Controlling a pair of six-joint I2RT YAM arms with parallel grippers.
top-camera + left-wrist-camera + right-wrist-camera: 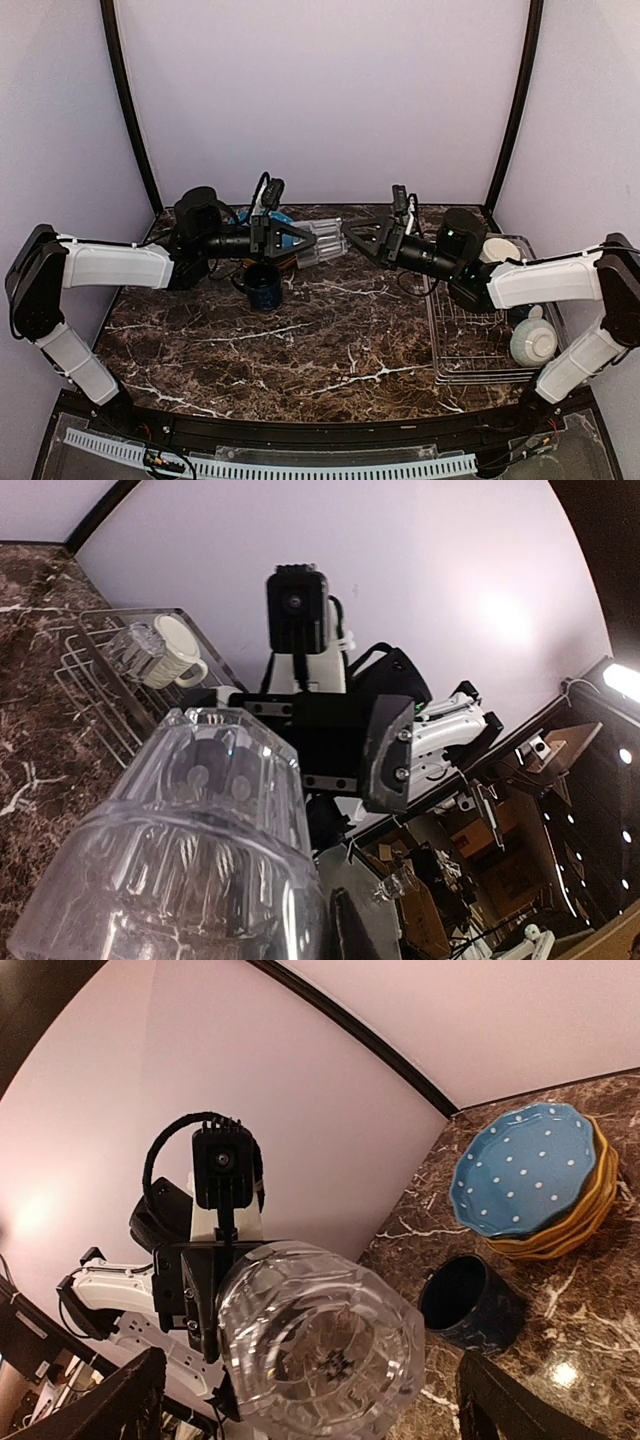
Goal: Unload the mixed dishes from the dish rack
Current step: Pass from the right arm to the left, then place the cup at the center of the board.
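Observation:
In mid-air over the back of the table, my left gripper [298,240] is shut on the clear glass tumbler [322,243], which lies on its side. The tumbler [170,870] fills the lower left of the left wrist view. My right gripper [352,236] faces it from the right, open, with its fingers [110,1400] spread wide on either side of the tumbler's [320,1350] base, apart from it. The dish rack [470,345] at the right holds a cream mug [497,250], pale bowls [533,340] and another clear glass [130,645].
A blue white-dotted plate [525,1170] tops a stack of yellow plates [590,1222] at the back left of the marble table [330,340]. A dark blue cup [263,285] stands upright just in front of them, below my left gripper.

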